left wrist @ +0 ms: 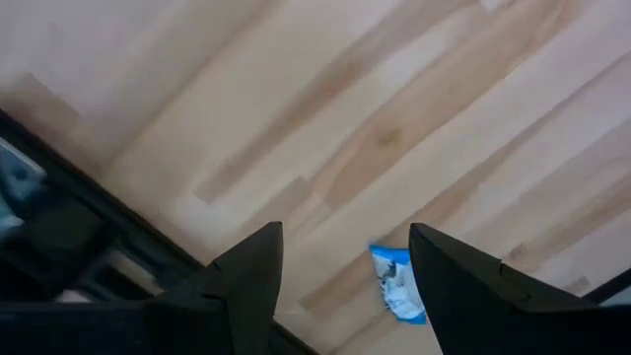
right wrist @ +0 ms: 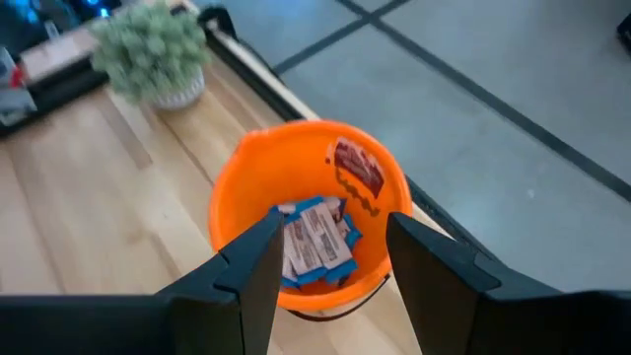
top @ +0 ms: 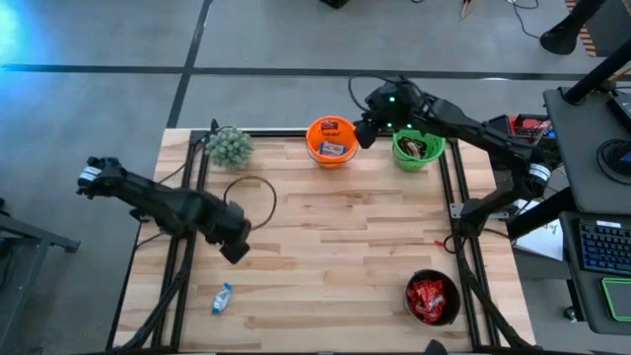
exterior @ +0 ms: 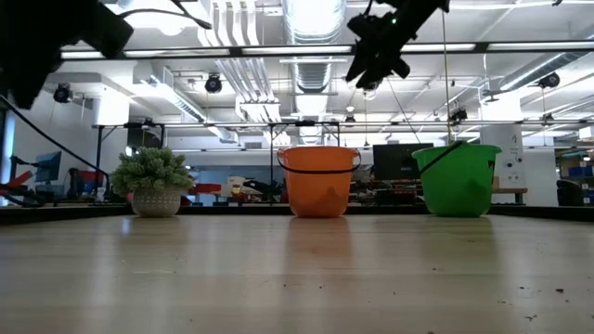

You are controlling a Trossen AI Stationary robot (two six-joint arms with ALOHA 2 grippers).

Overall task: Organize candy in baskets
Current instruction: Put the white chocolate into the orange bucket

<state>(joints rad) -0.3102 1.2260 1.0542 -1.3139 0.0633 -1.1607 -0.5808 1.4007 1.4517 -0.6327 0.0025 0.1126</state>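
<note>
Near the bench's front left corner (top: 187,330), lone blue-and-white candy bar (top: 221,298): light, crinkly, slippery, best pinched across its middle by spread, empty left gripper (left wrist: 345,271); right gripper (right wrist: 325,256) spread over orange basket (top: 313,150).

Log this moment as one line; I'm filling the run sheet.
left pincer: open, above blue-and-white candy | right pincer: open, empty, over orange basket

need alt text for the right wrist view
An orange basket on a wooden table, holding blue-and-white candy bars, with one red label inside near its rim, seen between the open fingers of the right hand. A small potted plant stands behind it.
</note>
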